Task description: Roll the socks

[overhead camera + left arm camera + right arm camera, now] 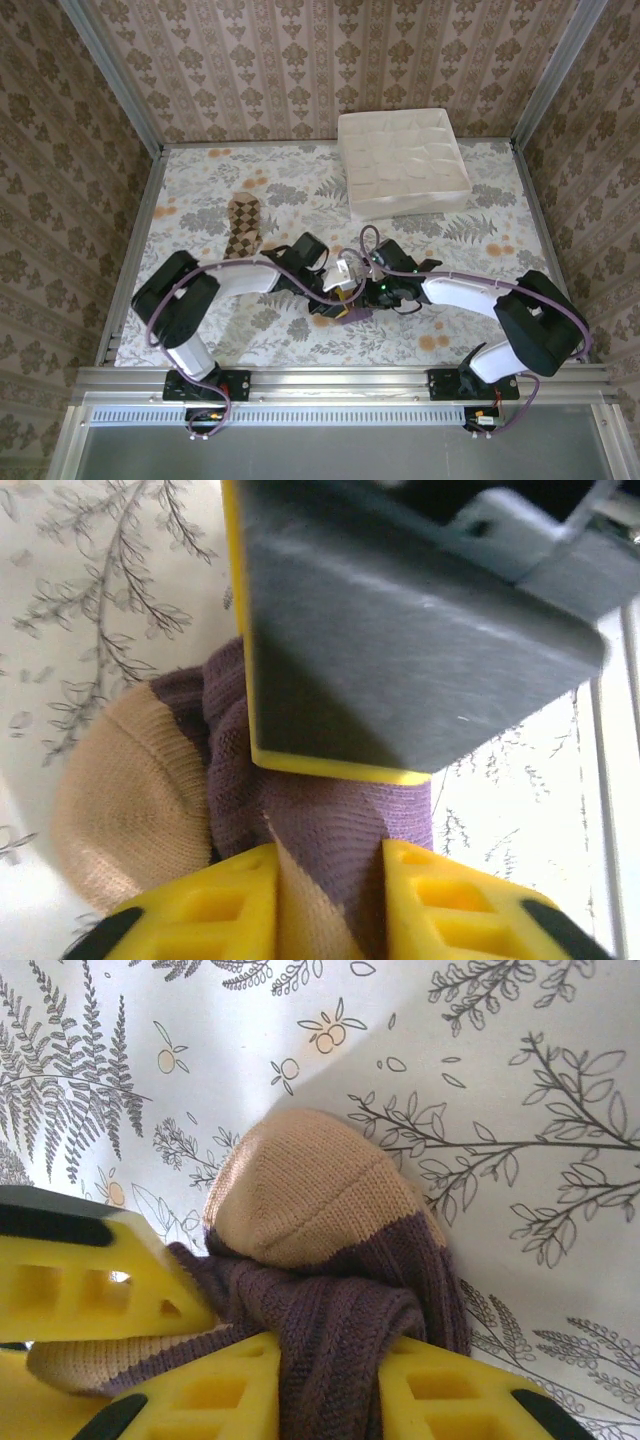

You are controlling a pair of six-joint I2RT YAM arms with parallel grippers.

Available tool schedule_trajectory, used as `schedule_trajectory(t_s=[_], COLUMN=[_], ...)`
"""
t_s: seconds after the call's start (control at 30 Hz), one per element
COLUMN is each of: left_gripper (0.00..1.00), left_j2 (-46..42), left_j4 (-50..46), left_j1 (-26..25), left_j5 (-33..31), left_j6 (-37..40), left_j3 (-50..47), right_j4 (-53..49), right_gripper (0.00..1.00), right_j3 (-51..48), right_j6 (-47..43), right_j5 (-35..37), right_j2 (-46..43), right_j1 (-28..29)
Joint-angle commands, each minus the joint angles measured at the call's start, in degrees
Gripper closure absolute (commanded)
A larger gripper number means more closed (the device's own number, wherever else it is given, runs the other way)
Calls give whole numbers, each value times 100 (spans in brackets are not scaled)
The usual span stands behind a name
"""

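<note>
- Two arms meet over the near middle of the floral-patterned tablecloth (480, 215). The dark purple knitted sock (352, 313) with a tan toe lies bunched on it between them.
- Left gripper (330, 880): its yellow fingers stand a little apart with purple fabric filling the gap. I cannot tell whether they pinch it.
- Right gripper (330, 1385): jaws drawn narrowly together on a thick fold of the same sock.
- Brown-tan argyle fabric sock (243, 228) lies flat, well apart, farther back on the left.
- White cardboard divider box (410, 205) sits at the far edge.
</note>
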Motion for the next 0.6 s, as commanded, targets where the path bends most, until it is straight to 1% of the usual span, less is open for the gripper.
schedule_trajectory(t_s=[0.0,0.07,0.2,0.3,0.37,0.43,0.5,0.57], left_gripper=[66,61,55,51,46,40,39,39], left_j2=[-566,-817,-1106,-1649,-2162,-2525,-2721,-2795], left_j4=[533,699,745,1191,1745,2156,2332,2350], left_j1=[-9,-10,-13,-145,-431,-800,-1091,-1336], left_j5=[-742,-805,-851,-1109,-1562,-2327,-2967,-3435], left_j6=[267,382,625,906,1375,1816,2133,2419], left_j3=[-454,-601,-763,-1175,-1625,-1930,-2041,-2059], right_j4=[-713,-745,-746,-751,-773,-804,-816,-847], right_gripper=[77,77,78,78,78,78,78,78], right_j3=[-71,-62,-40,-19,-1,24,50,77], right_j6=[8,6,-2,-20,-37,-47,-56,-67], right_j5=[425,448,440,414,395,387,378,365], right_j2=[300,327,355,386,407,424,441,461], right_j1=[36,39,39,38,32,36,34,39])
